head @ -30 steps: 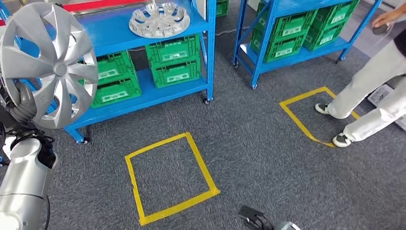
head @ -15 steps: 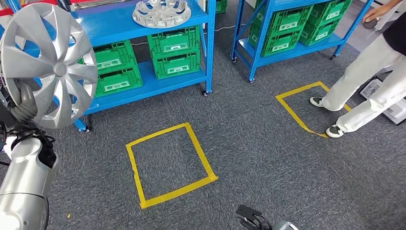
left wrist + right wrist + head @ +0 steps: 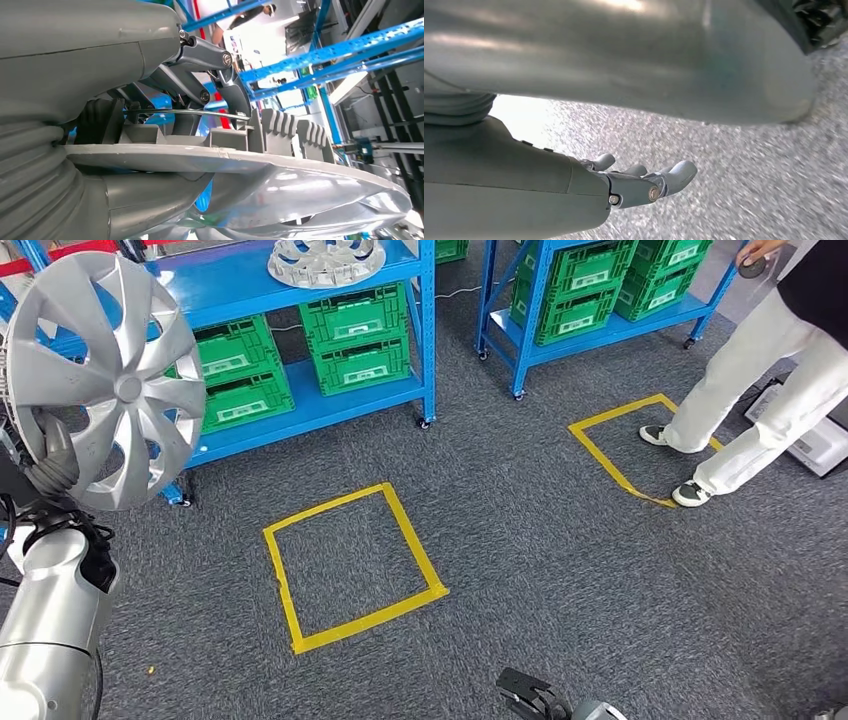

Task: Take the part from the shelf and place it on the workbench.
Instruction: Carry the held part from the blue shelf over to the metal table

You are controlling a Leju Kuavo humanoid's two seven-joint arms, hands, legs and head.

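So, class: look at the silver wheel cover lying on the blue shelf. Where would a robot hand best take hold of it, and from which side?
Probably the outer rim of the wheel cover, at the edge nearest the aisle, coming from the shelf's open front. It lies flat, so the thin rim can be pinched between thumb and fingers, much as the left robot hand holds its own hubcap by the edge.

Hubcap [image 3: 110,380] up at far left in left hand [image 3: 52,462], in front of shelf [image 3: 300,410]. Second hubcap [image 3: 325,260] on upper shelf board, crates [image 3: 360,340] below. Taped square [image 3: 350,565] on floor mid-frame; person [image 3: 760,370] far right.
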